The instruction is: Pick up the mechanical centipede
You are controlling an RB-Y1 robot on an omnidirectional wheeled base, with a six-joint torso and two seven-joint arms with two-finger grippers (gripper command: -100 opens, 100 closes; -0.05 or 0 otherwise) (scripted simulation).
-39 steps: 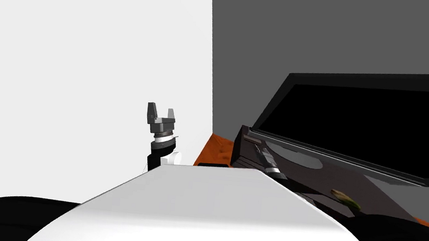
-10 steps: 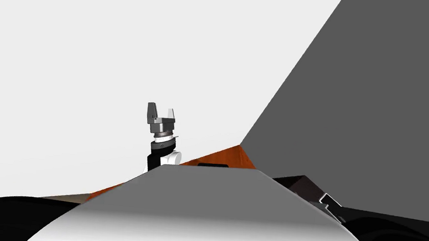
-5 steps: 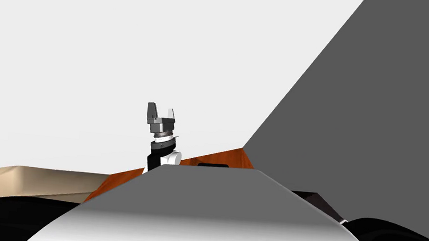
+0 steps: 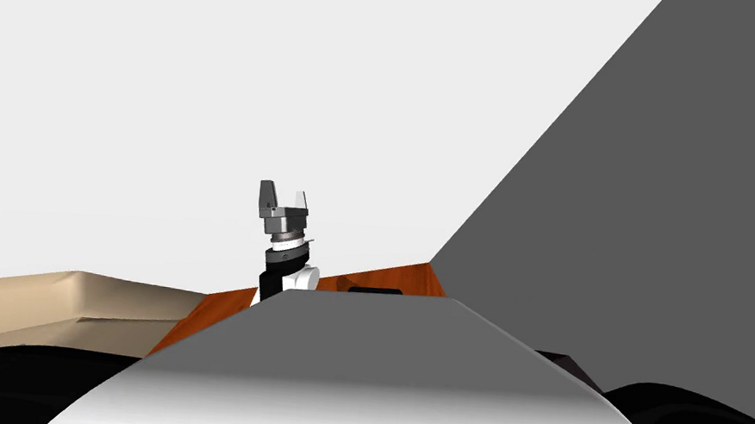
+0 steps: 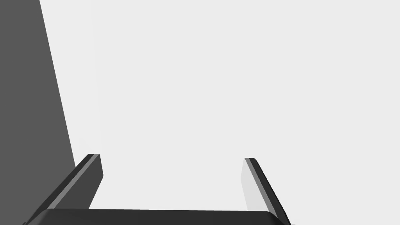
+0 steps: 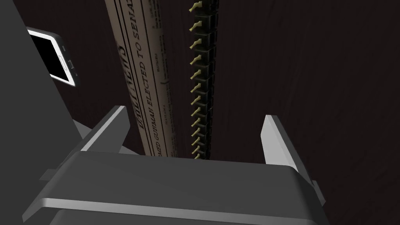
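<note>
One mechanical centipede [image 6: 209, 70], a long dark segmented body with a single row of tan legs, lies on the dark counter [image 6: 312, 78]. It runs between the two spread fingers of the right hand [image 6: 194, 113], which grips nothing. Just beside it lies one folded newspaper [image 6: 142, 78], and one phone [image 6: 54, 58] sits farther off. The left hand [image 4: 284, 189] is raised, its two fingers apart and empty.
</note>
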